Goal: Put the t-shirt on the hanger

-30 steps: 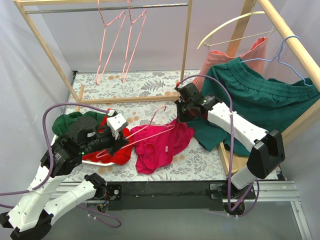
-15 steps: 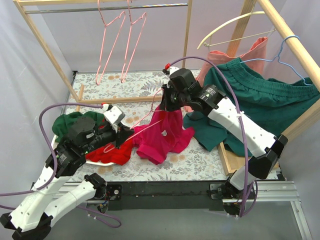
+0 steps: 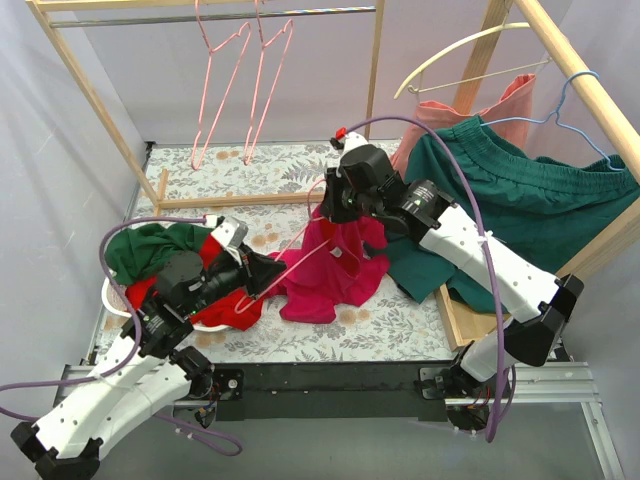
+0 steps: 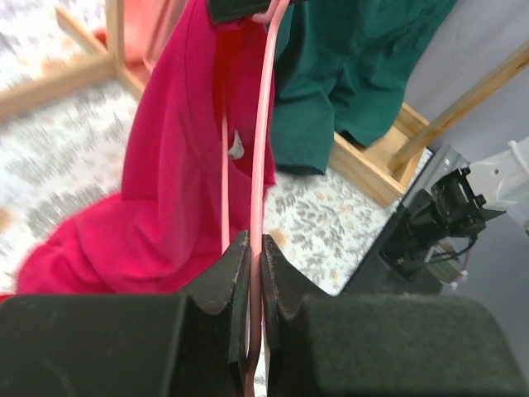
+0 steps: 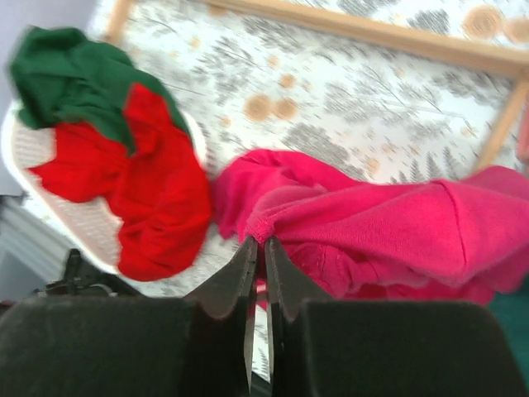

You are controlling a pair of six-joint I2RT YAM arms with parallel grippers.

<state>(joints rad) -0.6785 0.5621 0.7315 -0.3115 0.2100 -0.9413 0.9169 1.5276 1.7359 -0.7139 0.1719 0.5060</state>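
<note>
The magenta t-shirt [image 3: 335, 265] hangs lifted at its upper edge, its lower part resting on the floral table. It also shows in the left wrist view [image 4: 178, 157] and the right wrist view [image 5: 388, 227]. My right gripper [image 3: 328, 207] is shut on the t-shirt's hem [image 5: 277, 217] and holds it up. My left gripper [image 3: 262, 277] is shut on the pale-pink wire hanger [image 3: 296, 240], whose wire [image 4: 263, 124] runs up along the shirt toward the right gripper.
A white basket [image 3: 205, 322] at the left holds a bright red garment [image 5: 149, 186] and a dark green one [image 5: 70, 78]. Two pink hangers [image 3: 245, 75] hang on the wooden rack's rail. A large green garment [image 3: 500, 190], a cream hanger and a blue hanger are at the right.
My right gripper has raised the t-shirt off the table and moved back and left. My left gripper has swung right and forward with the hanger, toward the shirt.
</note>
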